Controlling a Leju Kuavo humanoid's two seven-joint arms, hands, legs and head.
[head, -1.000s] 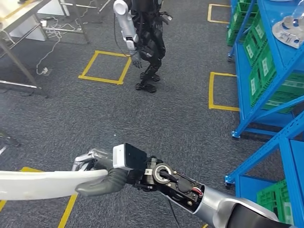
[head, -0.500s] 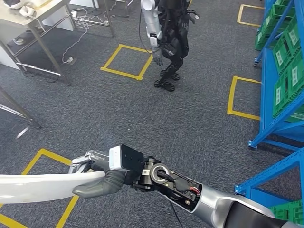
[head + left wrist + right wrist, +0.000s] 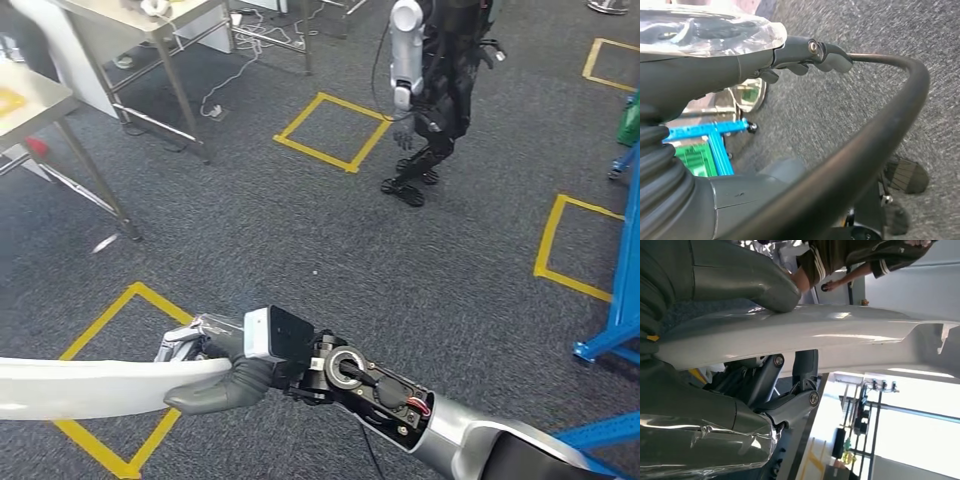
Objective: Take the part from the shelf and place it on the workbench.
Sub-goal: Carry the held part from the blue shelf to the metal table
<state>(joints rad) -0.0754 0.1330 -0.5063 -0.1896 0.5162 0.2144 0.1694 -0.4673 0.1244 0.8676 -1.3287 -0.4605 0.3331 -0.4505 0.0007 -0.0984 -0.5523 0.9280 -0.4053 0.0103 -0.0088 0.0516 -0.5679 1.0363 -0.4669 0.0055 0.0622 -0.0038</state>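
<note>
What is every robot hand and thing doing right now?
Right hand: grips the white part.
White part: held level above the carpet.
Left hand: fingers curled, holding nothing.
Other robot: standing on the carpet, arm hanging.

Open grey carpet [image 3: 249,230] lies ahead of the right hand [image 3: 215,365], which grips a long white part [image 3: 90,388] jutting out to the left. Metal tables [image 3: 143,20] stand at far left, their legs [image 3: 94,170] reaching the floor well beyond the part. Another robot [image 3: 430,80] stands well ahead; a blue shelf [image 3: 623,290] flanks the right.
</note>
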